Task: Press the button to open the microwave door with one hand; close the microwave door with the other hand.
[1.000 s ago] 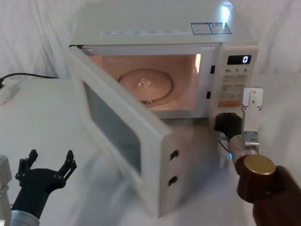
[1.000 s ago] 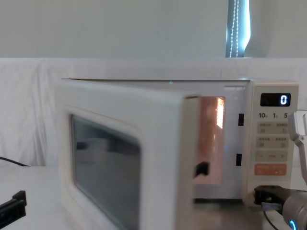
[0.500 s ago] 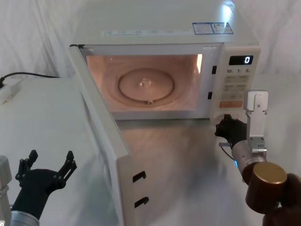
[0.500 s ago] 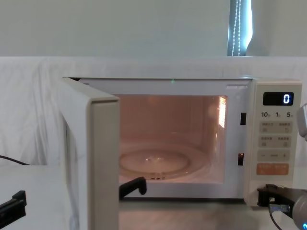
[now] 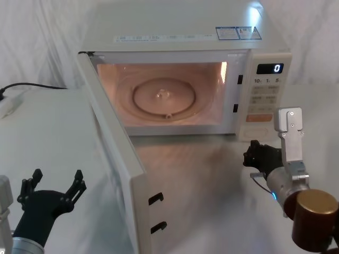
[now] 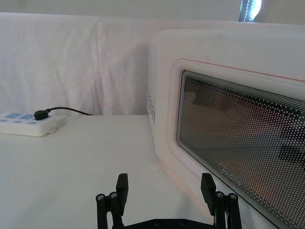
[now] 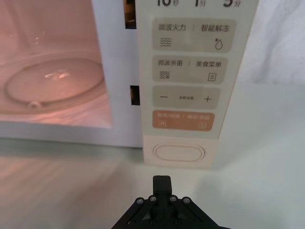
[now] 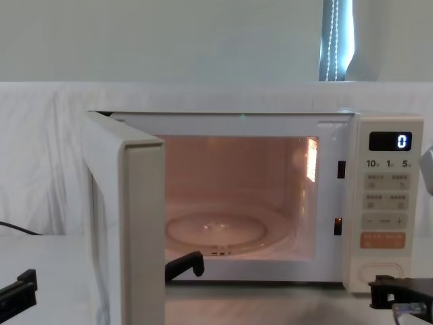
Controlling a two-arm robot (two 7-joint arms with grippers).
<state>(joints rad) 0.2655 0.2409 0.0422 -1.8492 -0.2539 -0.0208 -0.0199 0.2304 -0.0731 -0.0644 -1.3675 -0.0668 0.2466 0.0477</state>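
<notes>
The microwave door (image 5: 114,153) stands wide open, swung out on its left hinge toward me, its latch edge (image 8: 142,230) facing forward. Its windowed outer face (image 6: 228,143) lies just beyond my left gripper (image 6: 164,183), which is open and empty, low at the near left (image 5: 57,180). The button (image 7: 179,153) sits at the bottom of the control panel (image 5: 253,130), under the orange key. My right gripper (image 5: 256,154) is shut on nothing and hangs a short way in front of the button (image 8: 380,272), apart from it, its closed tip (image 7: 162,183) pointing at it.
The lit cavity holds a glass turntable (image 5: 163,95). A white power strip (image 6: 26,124) with a black cable lies at the far left of the white-clothed table (image 5: 47,132). Bare tabletop (image 5: 212,174) lies between the open door and my right arm.
The door has swung from half open to fully open. My right gripper has drawn back from the button toward me. The left gripper has not moved.
</notes>
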